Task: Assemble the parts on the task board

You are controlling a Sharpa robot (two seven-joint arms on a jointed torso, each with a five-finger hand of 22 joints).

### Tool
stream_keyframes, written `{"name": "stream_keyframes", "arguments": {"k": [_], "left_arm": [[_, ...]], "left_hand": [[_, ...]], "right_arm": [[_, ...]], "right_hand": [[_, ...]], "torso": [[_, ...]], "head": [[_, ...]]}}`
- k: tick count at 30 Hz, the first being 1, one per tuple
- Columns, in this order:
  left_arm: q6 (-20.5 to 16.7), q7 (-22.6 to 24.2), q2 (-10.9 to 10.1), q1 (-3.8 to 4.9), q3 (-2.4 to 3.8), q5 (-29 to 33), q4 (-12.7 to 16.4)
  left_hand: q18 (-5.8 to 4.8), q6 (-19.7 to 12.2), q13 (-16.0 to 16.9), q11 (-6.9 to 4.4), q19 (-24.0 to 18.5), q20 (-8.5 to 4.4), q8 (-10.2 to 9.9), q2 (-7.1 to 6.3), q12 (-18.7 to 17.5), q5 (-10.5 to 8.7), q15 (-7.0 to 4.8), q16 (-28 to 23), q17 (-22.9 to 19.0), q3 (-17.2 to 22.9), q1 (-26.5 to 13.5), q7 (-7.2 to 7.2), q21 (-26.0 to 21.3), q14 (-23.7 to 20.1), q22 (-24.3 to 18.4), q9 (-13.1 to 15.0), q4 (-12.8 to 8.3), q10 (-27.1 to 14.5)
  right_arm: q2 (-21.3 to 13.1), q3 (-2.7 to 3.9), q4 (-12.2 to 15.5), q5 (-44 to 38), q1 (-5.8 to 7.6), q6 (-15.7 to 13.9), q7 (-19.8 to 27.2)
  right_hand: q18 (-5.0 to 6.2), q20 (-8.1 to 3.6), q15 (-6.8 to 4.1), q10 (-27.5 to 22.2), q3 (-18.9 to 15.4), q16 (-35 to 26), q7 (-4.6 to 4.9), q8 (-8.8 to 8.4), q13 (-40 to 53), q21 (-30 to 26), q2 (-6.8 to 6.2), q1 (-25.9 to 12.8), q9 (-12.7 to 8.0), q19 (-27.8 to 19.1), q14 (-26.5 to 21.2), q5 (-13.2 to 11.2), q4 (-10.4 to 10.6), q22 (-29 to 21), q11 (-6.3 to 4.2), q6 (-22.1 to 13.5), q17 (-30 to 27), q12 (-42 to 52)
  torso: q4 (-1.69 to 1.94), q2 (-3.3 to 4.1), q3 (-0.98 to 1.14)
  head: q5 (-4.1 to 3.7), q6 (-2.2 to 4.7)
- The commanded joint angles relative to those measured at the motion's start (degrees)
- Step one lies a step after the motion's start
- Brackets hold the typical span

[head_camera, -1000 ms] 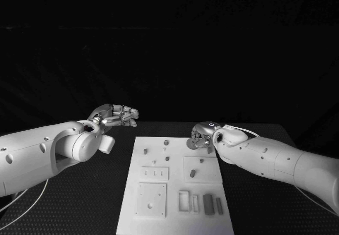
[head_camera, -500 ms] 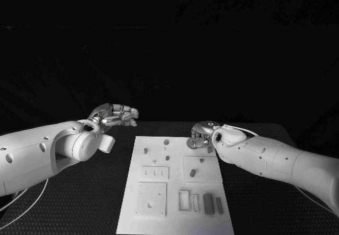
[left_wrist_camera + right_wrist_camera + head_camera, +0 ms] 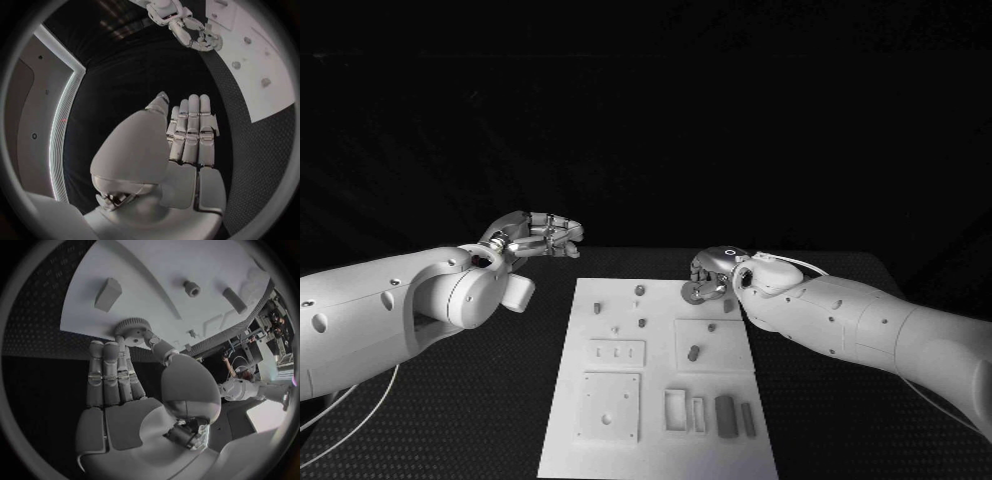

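Note:
The white task board (image 3: 661, 380) lies in the middle of the black table. My right hand (image 3: 714, 272) hovers over its far right corner and pinches a round toothed grey gear (image 3: 691, 293) between thumb and fingers. The right wrist view shows that gear (image 3: 133, 327) at the fingertips (image 3: 106, 352), right at the board's edge (image 3: 87, 327). My left hand (image 3: 538, 236) is raised left of the board's far end, holding nothing, its fingers (image 3: 190, 132) side by side.
Small grey pegs (image 3: 599, 308) stand on the board's far half, and a slotted piece (image 3: 692, 353) lies left of a square plate. Flat plates (image 3: 610, 405) and bars (image 3: 724, 415) fill the near half. A wedge-shaped part (image 3: 107, 294) lies near the gear.
My right hand has edged very slightly with the gear still in its grip. The left hand has stayed where it was.

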Motion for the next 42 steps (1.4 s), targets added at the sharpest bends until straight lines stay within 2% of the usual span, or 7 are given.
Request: {"name": "stream_keyframes", "arguments": {"k": [1, 6, 9, 15, 20, 28, 42], "left_arm": [[0.4, 0.6, 0.0, 0.04, 0.05, -0.2, 0.1], [0.4, 0.5, 0.0, 0.05, 0.05, -0.2, 0.1], [0.4, 0.5, 0.0, 0.05, 0.05, -0.2, 0.1], [0.4, 0.5, 0.0, 0.05, 0.05, -0.2, 0.2], [0.3, 0.5, -0.1, 0.05, 0.05, -0.2, 0.2], [0.3, 0.5, -0.1, 0.05, 0.05, -0.2, 0.3], [0.2, 0.5, -0.2, 0.06, 0.05, -0.2, 0.4]], "left_hand": [[0.02, -0.1, 0.1, 0.32, 0.3, -0.15, -0.4, -0.27, -0.3, -0.33, 0.08, -0.2, 0.1, -0.3, -0.4, 0.1, -0.4, 0.5, 0.1, 0.1, 0.0, 0.1], [0.02, -0.1, 0.1, 0.32, 0.4, -0.16, -0.4, -0.26, -0.3, -0.33, 0.08, -0.3, 0.1, -0.3, -0.4, 0.1, -0.4, 0.5, 0.1, 0.1, 0.0, 0.1], [0.02, -0.1, 0.1, 0.32, 0.4, -0.16, -0.4, -0.26, -0.3, -0.33, 0.08, -0.3, 0.1, -0.3, -0.4, 0.11, -0.4, 0.5, 0.1, 0.1, 0.0, 0.1], [0.02, -0.1, 0.1, 0.32, 0.4, -0.16, -0.4, -0.27, -0.3, -0.33, 0.08, -0.3, 0.1, -0.3, -0.4, 0.12, -0.4, 0.5, 0.1, 0.1, 0.0, 0.1], [0.02, -0.1, 0.1, 0.32, 0.4, -0.16, -0.4, -0.27, -0.3, -0.33, 0.08, -0.3, 0.1, -0.3, -0.4, 0.13, -0.5, 0.5, 0.1, 0.1, 0.0, 0.1], [0.02, -0.1, 0.1, 0.35, 0.4, -0.16, -0.5, -0.31, -0.4, -0.33, 0.08, -0.3, 0.2, -0.3, -0.4, 0.17, -0.5, 0.5, 0.1, 0.2, 0.0, 0.1], [0.02, -0.2, 0.1, 0.36, 0.4, -0.16, -0.6, -0.32, -0.5, -0.33, 0.09, -0.4, 0.2, -0.3, -0.4, 0.2, -0.5, 0.5, 0.2, 0.2, 0.0, 0.1]], "right_arm": [[0.0, -0.87, 0.0, 0.7, -1.68, 9.0, 0.8], [0.0, -0.87, 0.0, 0.6, -1.68, 9.9, 0.6], [0.1, -0.87, -0.1, -0.4, -1.68, 10.6, 0.4], [0.1, -0.88, 0.4, -2.7, -1.68, 10.3, -0.5], [0.3, -0.91, 0.5, -3.6, -1.68, 9.5, -1.4], [0.5, -0.93, 0.6, -3.9, -1.68, 11.4, -1.8], [0.1, -0.92, 1.6, -2.7, -1.6, 9.7, -1.6]], "right_hand": [[1.97, -0.08, -0.01, 0.0, 0.1, 0.3, 0.04, -0.43, 0.3, 0.0, 1.65, 0.9, -0.1, -0.5, -0.6, -0.2, -0.9, 1.1, 0.03, -0.5, -0.1, 0.2], [1.96, -0.11, 0.14, -0.8, 0.3, 0.4, 0.1, -0.32, 0.9, -0.1, 2.19, 3.4, -0.1, -1.2, -1.0, -0.2, -1.0, 1.2, 0.19, -0.4, 0.0, -0.1], [1.94, 0.05, 0.44, -1.6, -0.2, 0.5, 0.34, 0.04, 1.2, 0.1, 1.69, 4.7, 0.0, -1.5, -1.3, -0.2, -1.0, 1.2, 0.51, 0.3, -0.1, -0.5], [1.95, 0.25, 0.7, -2.3, -0.5, 0.7, -0.23, 0.86, 1.5, 0.2, 0.87, 6.8, 0.2, -1.8, -1.6, -0.2, -1.0, 1.1, 0.78, 1.8, -0.2, -1.1], [1.91, 0.43, 0.83, -2.3, -0.8, 0.6, -0.5, 1.22, 1.6, 0.1, 0.95, 7.0, 0.3, -1.9, -1.8, -0.2, -1.0, 1.1, 0.9, 2.6, -0.3, -1.3], [1.98, 0.72, -0.42, 0.1, -2.3, 1.5, -0.24, 0.58, 7.2, 0.3, 0.33, 7.1, -0.2, -2.1, -2.2, -0.2, -1.1, 1.0, -0.54, 2.1, -0.2, 2.2], [1.98, 0.36, -1.14, -1.3, -2.3, 2.8, -0.96, 1.28, 16.7, 1.0, 1.8, 6.6, -0.1, -1.4, -1.8, -0.2, -0.9, 1.1, -1.27, 3.9, -0.4, 5.6]], "torso": [[0.0, 0.0, 0.0], [-0.02, 0.03, 0.0], [-0.03, 0.02, 0.0], [-0.05, 0.01, 0.01], [-0.05, -0.01, 0.0], [-0.01, 0.02, 0.0], [-0.01, -0.06, -0.04]], "head": [[-0.05, 0.0], [-0.08, -0.05], [-0.07, -0.09], [-0.04, -0.23], [-0.13, -0.2], [-0.17, -0.27], [-0.16, -0.17]]}}
